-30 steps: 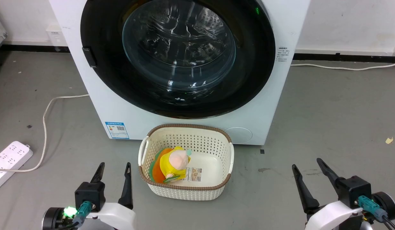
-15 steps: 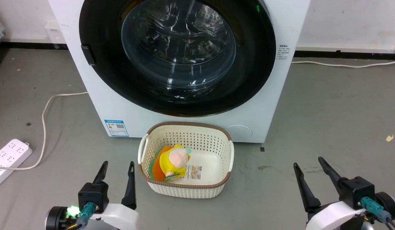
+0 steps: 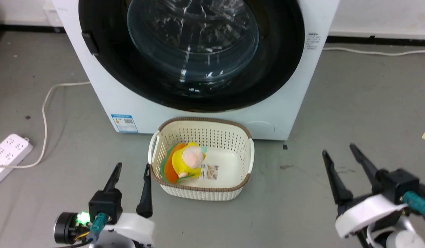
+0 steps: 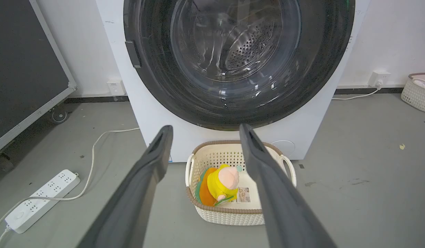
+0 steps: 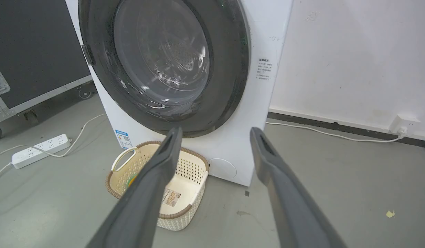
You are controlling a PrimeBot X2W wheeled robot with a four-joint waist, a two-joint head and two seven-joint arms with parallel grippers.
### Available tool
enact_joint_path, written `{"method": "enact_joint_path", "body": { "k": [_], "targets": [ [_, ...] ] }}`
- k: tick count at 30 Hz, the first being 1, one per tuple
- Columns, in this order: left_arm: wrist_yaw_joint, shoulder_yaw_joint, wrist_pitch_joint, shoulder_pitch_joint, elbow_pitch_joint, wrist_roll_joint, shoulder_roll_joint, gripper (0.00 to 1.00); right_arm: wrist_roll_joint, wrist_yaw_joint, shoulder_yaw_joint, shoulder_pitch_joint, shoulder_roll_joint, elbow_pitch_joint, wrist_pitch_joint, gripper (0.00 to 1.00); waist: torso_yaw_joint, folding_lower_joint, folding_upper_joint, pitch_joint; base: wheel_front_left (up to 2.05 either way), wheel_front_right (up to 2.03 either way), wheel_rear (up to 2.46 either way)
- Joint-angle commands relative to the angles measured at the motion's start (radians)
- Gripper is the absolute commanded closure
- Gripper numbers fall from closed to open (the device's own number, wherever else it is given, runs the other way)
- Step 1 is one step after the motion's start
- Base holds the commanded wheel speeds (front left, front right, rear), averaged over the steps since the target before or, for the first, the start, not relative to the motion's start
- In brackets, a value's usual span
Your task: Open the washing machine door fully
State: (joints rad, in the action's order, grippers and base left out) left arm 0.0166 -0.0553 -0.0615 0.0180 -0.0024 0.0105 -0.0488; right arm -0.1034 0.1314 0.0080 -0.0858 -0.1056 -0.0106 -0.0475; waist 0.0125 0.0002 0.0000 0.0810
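Observation:
The white washing machine (image 3: pixel 136 113) (image 4: pixel 153 120) (image 5: pixel 267 41) stands ahead on the grey floor. Its round glossy black door (image 3: pixel 277 69) (image 4: pixel 157 86) (image 5: pixel 229 86) lies shut flat against the front, with the clear glass bowl (image 3: pixel 193 34) at its centre and a small dark handle tab (image 3: pixel 89 43) on its left edge. My left gripper (image 3: pixel 133 167) (image 4: pixel 203 131) hangs open low at the left, well short of the machine. At the lower right my right gripper (image 3: pixel 339 148) (image 5: pixel 215 132) is open too, with nothing between its fingers.
A cream basket (image 3: pixel 246 165) (image 4: pixel 233 217) (image 5: pixel 184 220) holding a yellow soft toy (image 3: pixel 188 162) sits on the floor right before the machine. A white power strip (image 3: pixel 9 151) and cable (image 3: pixel 45 113) lie at left. A dark wheeled case (image 4: pixel 26 69) stands further left.
The head camera has tilted down and moved closer, so the machine and basket sit higher in the picture. Both grippers are at about the same height as before and stay open.

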Motion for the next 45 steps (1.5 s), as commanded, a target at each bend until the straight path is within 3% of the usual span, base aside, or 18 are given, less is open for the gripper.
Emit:
{"method": "enact_joint_path", "body": {
  "k": [1,13,14,15,16,27,45],
  "targets": [
    [0.008,-0.007,-0.01,0.021,-0.008,-0.006,-0.002,0.0,-0.021,0.0,0.003,-0.032,-0.015,-0.002,-0.007,0.0,0.003,-0.0001,0.0,0.012,0.0,0.0,0.0],
    [0.025,-0.038,-0.039,0.071,-0.023,-0.004,-0.005,0.0,-0.155,0.0,-0.001,-0.254,-0.068,-0.032,0.035,0.0,0.028,-0.0002,0.0,0.09,0.0,0.0,0.0],
    [0.026,-0.04,-0.041,0.074,-0.023,-0.004,-0.005,0.0,-0.168,0.0,-0.003,-0.268,-0.068,-0.037,0.039,0.14,0.03,-0.0002,0.0,0.094,0.0,0.0,0.0],
    [0.028,-0.042,-0.043,0.077,-0.024,-0.004,-0.005,0.0,-0.184,0.0,-0.008,-0.282,-0.066,-0.042,0.043,0.61,0.033,-0.0002,0.0,0.098,0.0,0.0,0.0],
    [0.029,-0.045,-0.045,0.079,-0.024,-0.004,-0.005,0.0,-0.198,0.0,-0.012,-0.295,-0.065,-0.047,0.048,1.0,0.035,-0.0002,0.0,0.101,0.0,0.0,0.0],
    [0.045,-0.067,-0.072,0.115,-0.036,-0.001,-0.007,0.0,-0.383,0.0,-0.107,-0.496,-0.036,-0.195,0.142,1.0,0.059,-0.0002,0.0,0.162,0.0,0.0,0.0],
    [0.065,-0.104,-0.108,0.164,-0.05,0.0,-0.008,0.0,-0.603,0.0,-0.216,-0.781,-0.043,-0.404,0.299,1.0,0.091,-0.0002,0.0,0.249,0.0,0.0,0.0]
  ]
}}
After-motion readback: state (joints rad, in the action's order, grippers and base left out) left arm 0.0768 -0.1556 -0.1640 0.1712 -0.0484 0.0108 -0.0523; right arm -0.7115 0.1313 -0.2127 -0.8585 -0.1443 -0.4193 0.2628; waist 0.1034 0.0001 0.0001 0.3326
